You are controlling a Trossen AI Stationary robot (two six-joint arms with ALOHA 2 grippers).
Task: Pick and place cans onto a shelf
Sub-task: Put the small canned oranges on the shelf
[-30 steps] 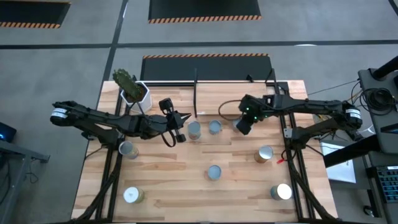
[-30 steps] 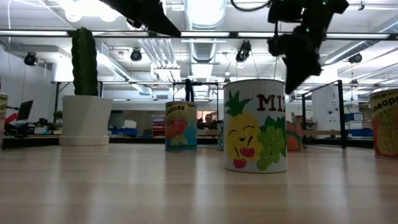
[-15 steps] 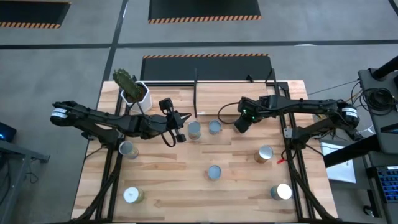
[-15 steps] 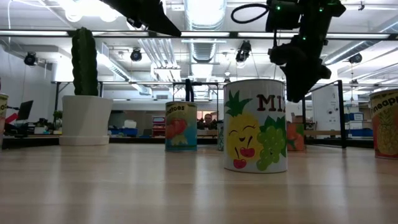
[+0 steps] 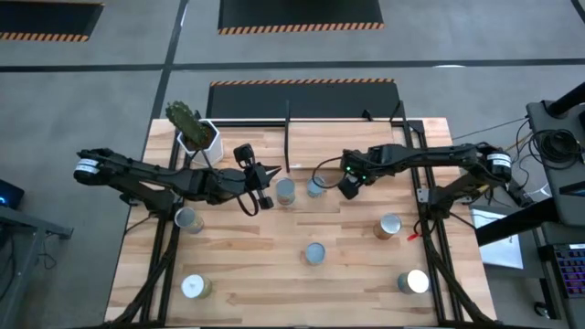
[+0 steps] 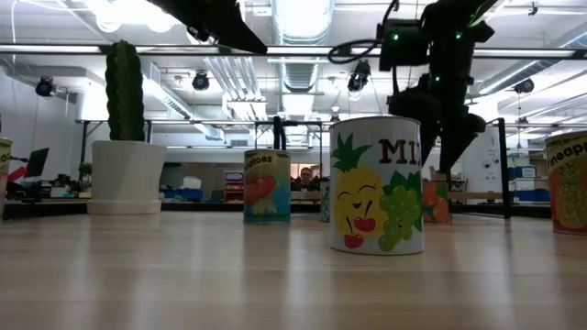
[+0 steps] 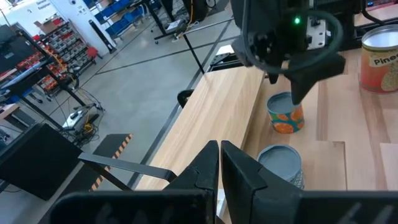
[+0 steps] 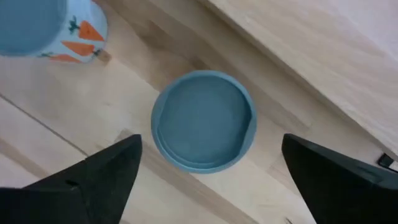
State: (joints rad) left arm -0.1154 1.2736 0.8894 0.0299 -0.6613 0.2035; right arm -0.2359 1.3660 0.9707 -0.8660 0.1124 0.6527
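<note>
On pale butcher-block table [image 5: 274, 274], blue-topped can [image 8: 203, 119] is approached by right gripper [image 5: 348, 184], fingers wide apart; descent probably follows.

The right claw [image 5: 345, 185] points down near the middle of the surface, its fingers [image 8: 106, 171] spread wide apart. The left claw [image 5: 266, 188] waits nearby, pressed shut.

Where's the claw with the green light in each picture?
High view: right claw, open, just right of table centre.
Low view: right claw, upper right.
Left wrist view: right claw, top, above a can.
Right wrist view: its own fingers, bottom corners.
Shared landmark: orange-labelled can.
</note>
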